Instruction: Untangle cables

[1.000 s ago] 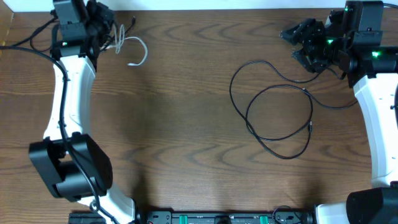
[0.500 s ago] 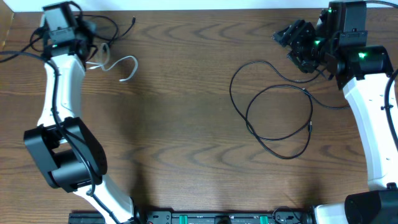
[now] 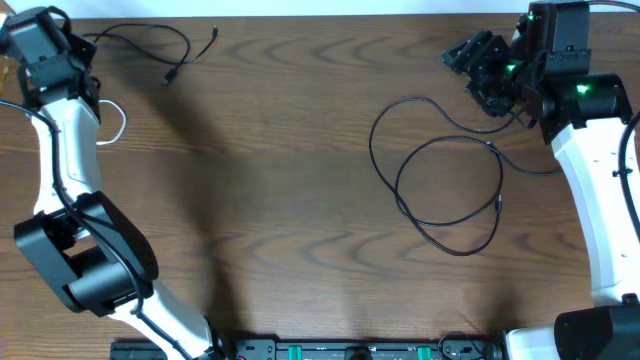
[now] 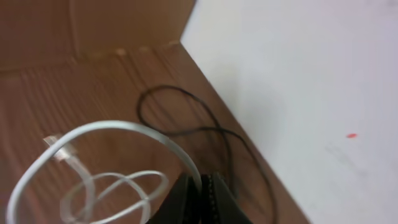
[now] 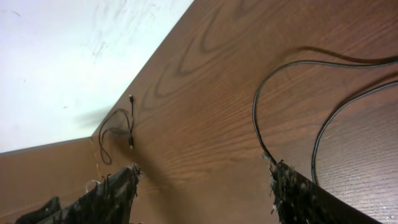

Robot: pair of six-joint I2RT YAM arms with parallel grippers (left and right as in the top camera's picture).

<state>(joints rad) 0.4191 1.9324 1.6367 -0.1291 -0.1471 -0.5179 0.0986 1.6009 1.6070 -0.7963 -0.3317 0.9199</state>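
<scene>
- The left fingers [image 4: 200,198] are pressed together, pinching the white cable [image 4: 118,129]. Only their dark tips show at the bottom edge of the left wrist view, and they are blurred.
- From those tips the white cable arcs up and away in one wide loop, with a smaller coil beneath it.
- Overhead, the left fingers are hidden under the wrist. Only a short white arc shows beside the arm.
- Just beyond the left fingers, a thin black cable [image 4: 186,121] curls on the table [image 3: 280,200] toward its corner.
- The right fingers [image 5: 303,198] are spread with nothing between them. Their rough inner edges are cut off at the bottom corners of the right wrist view.
- Just ahead of the right fingers lies the looped black cable [image 5: 280,87]. The wrist view catches only two of its curves, while the overhead view shows its full overlapping loops.
- Far ahead of the right fingers, across the table, the thin black cable looks tiny.
- The table is dark wood grain. A white surface [image 4: 286,74] lies past its edge, and a brown panel [image 4: 93,28] stands at the corner.
</scene>
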